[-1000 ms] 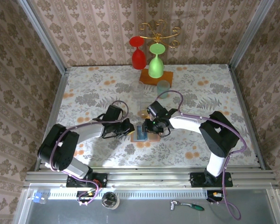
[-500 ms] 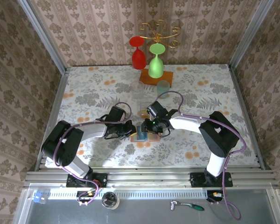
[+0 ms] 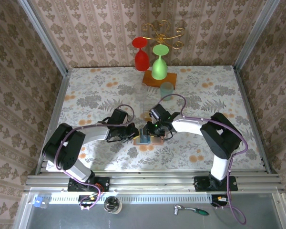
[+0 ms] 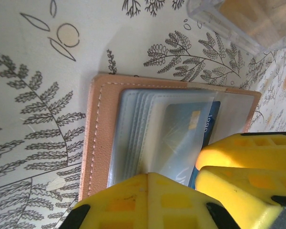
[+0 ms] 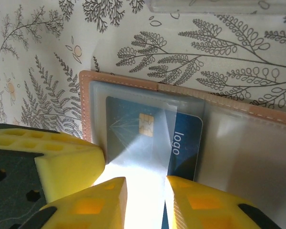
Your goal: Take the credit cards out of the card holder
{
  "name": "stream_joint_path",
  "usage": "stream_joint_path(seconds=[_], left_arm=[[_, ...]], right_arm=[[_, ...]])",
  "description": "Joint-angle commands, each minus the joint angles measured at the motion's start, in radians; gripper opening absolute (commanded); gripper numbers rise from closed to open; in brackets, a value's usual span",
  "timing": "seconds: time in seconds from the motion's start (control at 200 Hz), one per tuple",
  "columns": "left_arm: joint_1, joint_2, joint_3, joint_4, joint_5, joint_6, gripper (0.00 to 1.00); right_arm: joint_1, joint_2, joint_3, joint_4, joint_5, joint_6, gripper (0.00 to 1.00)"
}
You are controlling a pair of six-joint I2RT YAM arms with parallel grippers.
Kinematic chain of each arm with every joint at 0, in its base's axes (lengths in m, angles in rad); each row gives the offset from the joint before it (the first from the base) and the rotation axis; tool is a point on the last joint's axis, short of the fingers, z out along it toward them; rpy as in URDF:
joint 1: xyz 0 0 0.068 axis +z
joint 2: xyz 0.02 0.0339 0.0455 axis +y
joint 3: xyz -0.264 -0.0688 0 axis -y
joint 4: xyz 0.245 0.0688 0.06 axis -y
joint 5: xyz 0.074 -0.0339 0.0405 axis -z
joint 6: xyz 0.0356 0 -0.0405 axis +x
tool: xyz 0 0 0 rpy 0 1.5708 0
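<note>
From above, the card holder (image 3: 144,139) lay open on the worktop (image 3: 95,95) between the left claw (image 3: 133,133) and the right claw (image 3: 151,131). Left wrist: the left claw sat closed against its clear sleeves. Right wrist: the right claw stood slightly parted above a sleeved blue credit card (image 5: 133,124)

The card holder (image 3: 145,139) lies open on the desk (image 3: 86,90), directly under both claws. The left claw (image 3: 134,133) reaches onto it from one side and the right claw (image 3: 151,132) from the other. A credit card (image 5: 148,136) sits just ahead of the right claw's fingertips (image 5: 95,200), partly out of its pocket and pointing toward the holder's other half. A box (image 4: 238,19) rests on the desk just past the holder. Well beyond both claws a cup (image 3: 167,88) stands in front of a block (image 3: 150,78), under two stemmed glasses (image 3: 158,67) hanging upside down.
</note>
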Motion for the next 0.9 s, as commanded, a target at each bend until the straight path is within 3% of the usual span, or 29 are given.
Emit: stream_joint_path(seconds=[0.0, 0.895], left_arm=[[0.005, 0.000, -0.013, -0.016, -0.008, 0.007, 0.03], [-0.025, 0.000, 0.081, -0.064, -0.006, 0.021, 0.03]], right_arm=[[0.004, 0.009, -0.008, -0.052, 0.036, -0.007, 0.34], [-0.014, -0.093, -0.061, -0.030, 0.046, 0.003, 0.35]])
